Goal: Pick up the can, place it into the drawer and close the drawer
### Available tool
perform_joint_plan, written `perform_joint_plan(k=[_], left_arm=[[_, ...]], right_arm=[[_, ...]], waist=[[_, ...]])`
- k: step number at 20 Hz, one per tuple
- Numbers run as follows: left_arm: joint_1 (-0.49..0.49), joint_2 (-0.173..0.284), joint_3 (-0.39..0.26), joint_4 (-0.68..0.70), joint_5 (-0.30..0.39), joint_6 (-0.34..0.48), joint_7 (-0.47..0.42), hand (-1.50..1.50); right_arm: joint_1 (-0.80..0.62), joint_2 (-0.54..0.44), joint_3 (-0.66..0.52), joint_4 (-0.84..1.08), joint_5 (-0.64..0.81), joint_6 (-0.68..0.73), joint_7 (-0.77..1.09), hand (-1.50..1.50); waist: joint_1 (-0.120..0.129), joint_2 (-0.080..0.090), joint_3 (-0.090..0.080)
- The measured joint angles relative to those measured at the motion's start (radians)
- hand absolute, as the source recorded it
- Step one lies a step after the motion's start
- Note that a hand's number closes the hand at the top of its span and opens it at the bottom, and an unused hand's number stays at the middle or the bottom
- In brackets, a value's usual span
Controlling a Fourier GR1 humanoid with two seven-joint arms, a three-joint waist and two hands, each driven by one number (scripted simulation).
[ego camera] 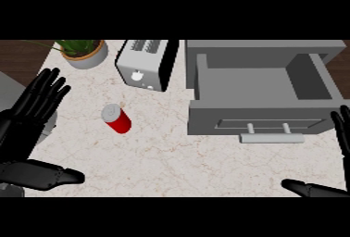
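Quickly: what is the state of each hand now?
Left hand: open, fingers straight, holding nothing.
Right hand: open, mostly cut off by the view's edge, holding nothing.

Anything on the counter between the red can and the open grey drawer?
Nothing: in the head view, only bare marbled counter separates the red cylindrical can from the open grey drawer.

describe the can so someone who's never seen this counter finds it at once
Start at the open grey drawer at the right of the marble counter, then look left past the silver toaster. The can stands apart on bare counter, below and left of the toaster, between the drawer and the open left hand. It is the only red thing here, a small cylinder with a silver top.
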Motion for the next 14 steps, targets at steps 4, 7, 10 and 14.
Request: perform_joint_plan(k=[4, 7, 10, 14], left_arm=[[0.022, 0.018, 0.043, -0.039, 0.041, -0.026, 0.037, -1.5], [0.042, 0.022, 0.06, -0.068, 0.064, -0.041, 0.061, -1.5], [0.049, 0.033, 0.102, -0.089, 0.118, -0.043, 0.105, -1.5], [0.021, 0.033, 0.141, -0.065, 0.174, -0.027, 0.147, -1.5]], right_arm=[[0.052, -0.006, -0.056, 0.025, -0.056, 0.055, -0.055, -1.5], [0.096, -0.029, -0.127, 0.018, -0.124, 0.109, -0.077, -1.5], [0.13, -0.031, -0.161, 0.008, -0.155, 0.146, -0.087, -1.5], [0.138, -0.041, -0.202, 0.001, -0.189, 0.177, -0.078, -1.5]], waist=[[0.002, 0.0, 0.0], [0.001, -0.001, 0.0], [0.001, -0.001, 0.0], [0.001, 0.0, 0.0]])
